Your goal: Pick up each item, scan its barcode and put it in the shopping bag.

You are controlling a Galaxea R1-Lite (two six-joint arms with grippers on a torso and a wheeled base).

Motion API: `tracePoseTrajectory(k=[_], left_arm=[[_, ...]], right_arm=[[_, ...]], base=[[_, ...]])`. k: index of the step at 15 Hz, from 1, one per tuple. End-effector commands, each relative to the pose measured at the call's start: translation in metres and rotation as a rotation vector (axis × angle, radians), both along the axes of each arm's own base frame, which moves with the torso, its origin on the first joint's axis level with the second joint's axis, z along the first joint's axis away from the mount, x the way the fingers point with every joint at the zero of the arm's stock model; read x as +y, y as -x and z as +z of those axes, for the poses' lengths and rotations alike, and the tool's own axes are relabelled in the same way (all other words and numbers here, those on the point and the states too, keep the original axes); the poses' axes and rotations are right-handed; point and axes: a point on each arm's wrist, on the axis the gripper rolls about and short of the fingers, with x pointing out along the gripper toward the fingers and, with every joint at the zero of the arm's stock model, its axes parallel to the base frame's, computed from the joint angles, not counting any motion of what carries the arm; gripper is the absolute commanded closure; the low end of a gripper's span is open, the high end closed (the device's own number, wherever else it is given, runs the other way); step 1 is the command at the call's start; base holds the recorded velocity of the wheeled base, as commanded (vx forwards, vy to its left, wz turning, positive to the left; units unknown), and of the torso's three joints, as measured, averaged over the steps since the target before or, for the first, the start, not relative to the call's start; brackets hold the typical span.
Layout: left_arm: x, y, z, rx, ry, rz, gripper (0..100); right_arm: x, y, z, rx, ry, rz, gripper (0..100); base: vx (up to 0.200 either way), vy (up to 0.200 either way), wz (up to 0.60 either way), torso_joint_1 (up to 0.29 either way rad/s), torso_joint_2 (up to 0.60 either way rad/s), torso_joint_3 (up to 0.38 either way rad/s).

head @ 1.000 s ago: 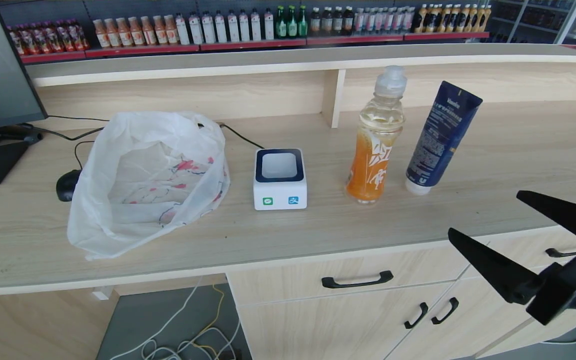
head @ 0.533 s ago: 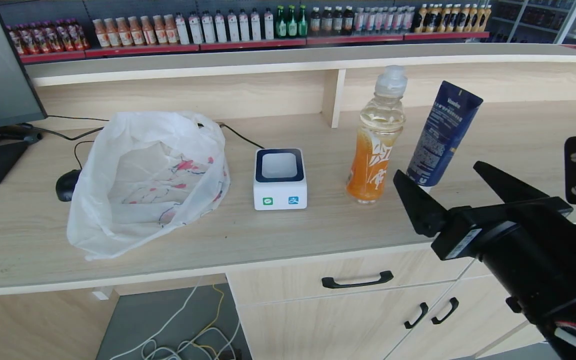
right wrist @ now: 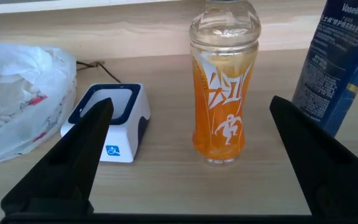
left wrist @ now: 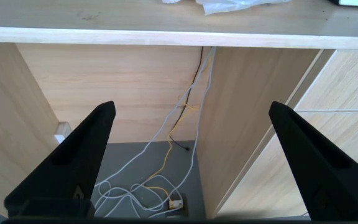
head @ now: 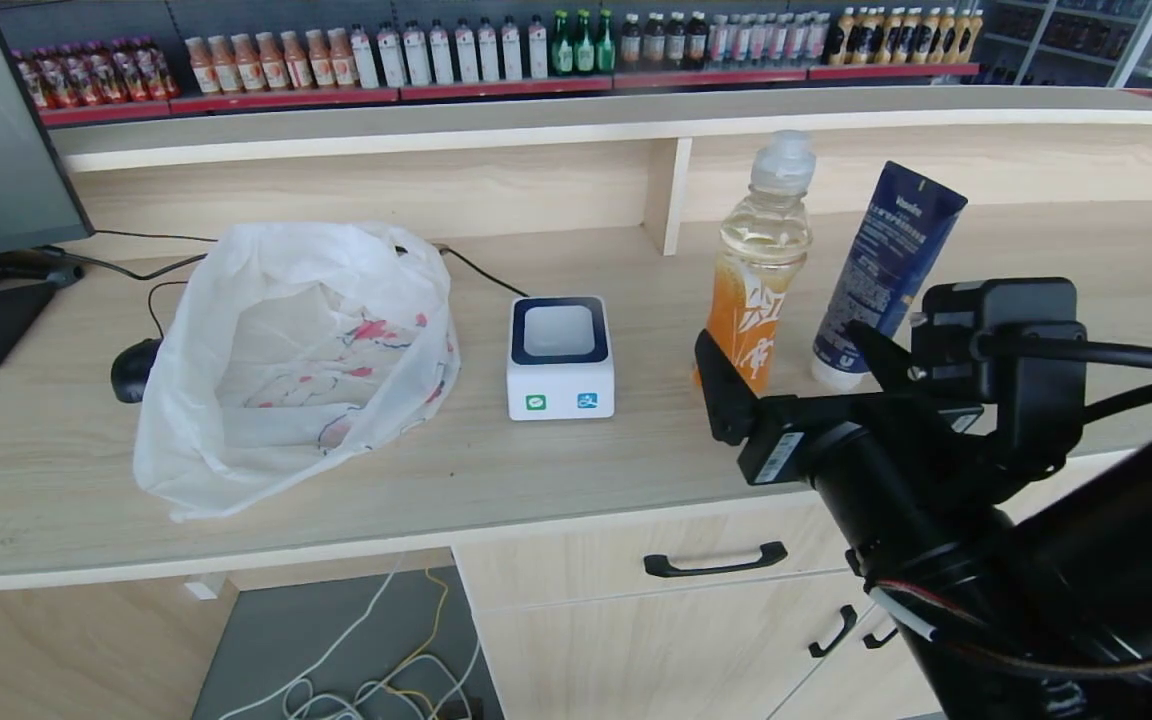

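Nothing looks scanned or bagged yet, I'd say; the orange drink bottle (head: 756, 290) and the blue tube (head: 886, 265) both stand on the counter (head: 536, 470), the tube at the bottle's 3 o'clock, just beside it and tilted. The scanner (head: 560, 355) sits at the bottle's 9 o'clock, and the shopping bag (head: 286, 350) lies open at the scanner's 9 o'clock; there are red marks inside it, but I cannot tell whether they are print or goods. The right gripper (head: 776, 335) is spread wide and empty, level with the bottle's lower half and lined up on it, so the first pick seems at hand. The left gripper (left wrist: 191, 106) is also spread wide, holding nothing, low before the counter front; both items remain.
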Motion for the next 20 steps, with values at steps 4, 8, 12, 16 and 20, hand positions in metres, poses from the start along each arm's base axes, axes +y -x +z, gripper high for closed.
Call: tracePoseTrajectory(k=[4, 8, 12, 16, 20], left_arm=[[0.000, 0.000, 0.000, 0.000, 0.000, 0.000, 0], [0.000, 0.000, 0.000, 0.000, 0.000, 0.000, 0], [0.000, 0.000, 0.000, 0.000, 0.000, 0.000, 0], [0.000, 0.000, 0.000, 0.000, 0.000, 0.000, 0], [0.000, 0.000, 0.000, 0.000, 0.000, 0.000, 0]], right_arm=[[-0.008, -0.030, 0.003, -0.041, 0.014, 0.008, 0], [-0.012, -0.046, 0.002, -0.054, 0.030, 0.011, 0], [-0.013, -0.059, 0.003, -0.031, 0.041, 0.035, 0], [-0.019, -0.071, 0.007, -0.002, 0.045, 0.007, 0], [-0.023, -0.089, 0.011, 0.005, 0.021, 0.007, 0]], base=[[0.000, 0.000, 0.00, 0.000, 0.00, 0.000], [0.000, 0.000, 0.00, 0.000, 0.00, 0.000], [0.000, 0.000, 0.00, 0.000, 0.00, 0.000], [0.000, 0.000, 0.00, 0.000, 0.00, 0.000], [0.000, 0.000, 0.00, 0.000, 0.00, 0.000]])
